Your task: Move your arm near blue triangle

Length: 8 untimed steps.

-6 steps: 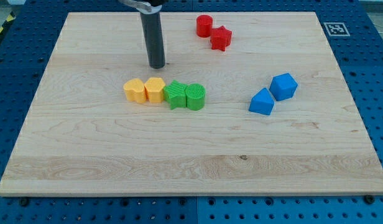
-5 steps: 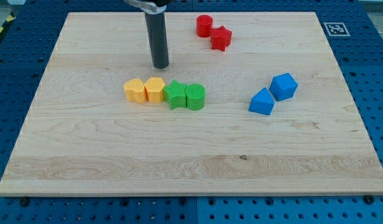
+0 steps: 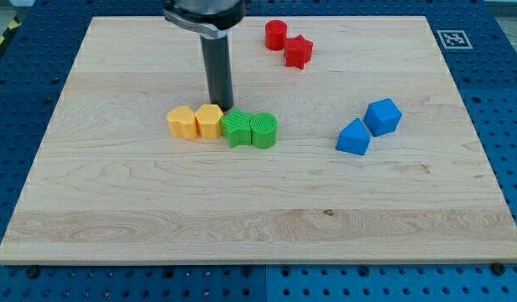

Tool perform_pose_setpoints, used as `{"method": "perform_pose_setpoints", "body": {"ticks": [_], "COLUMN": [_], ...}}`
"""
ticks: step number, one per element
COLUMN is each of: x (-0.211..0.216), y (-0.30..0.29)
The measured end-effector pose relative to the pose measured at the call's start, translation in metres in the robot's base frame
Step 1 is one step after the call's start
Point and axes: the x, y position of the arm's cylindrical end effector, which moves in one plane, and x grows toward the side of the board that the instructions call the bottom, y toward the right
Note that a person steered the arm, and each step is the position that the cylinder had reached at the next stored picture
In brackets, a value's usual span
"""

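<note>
The blue triangle [image 3: 353, 137] lies at the view's right of the wooden board [image 3: 116, 218], touching a blue cube-like block [image 3: 383, 117] just up and right of it. My tip [image 3: 222, 107] stands near the board's middle, just above the seam between the right yellow block [image 3: 210, 121] and the green star [image 3: 237, 127]. It is far to the left of the blue triangle.
A row of blocks lies below my tip: two yellow ones [image 3: 182, 122], the green star and a green cylinder [image 3: 263, 130]. A red cylinder [image 3: 276, 34] and red star [image 3: 298, 51] sit at the top. A marker tag [image 3: 451, 39] is at the top right corner.
My tip has moved down and slightly right, from open board above the yellow blocks to right against the row's top edge. No block has visibly moved.
</note>
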Motion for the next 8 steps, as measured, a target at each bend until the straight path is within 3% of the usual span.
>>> {"method": "perform_pose_setpoints", "body": {"ticks": [4, 6, 8], "x": [0.002, 0.05, 0.069], "y": [0.091, 0.115, 0.144]}}
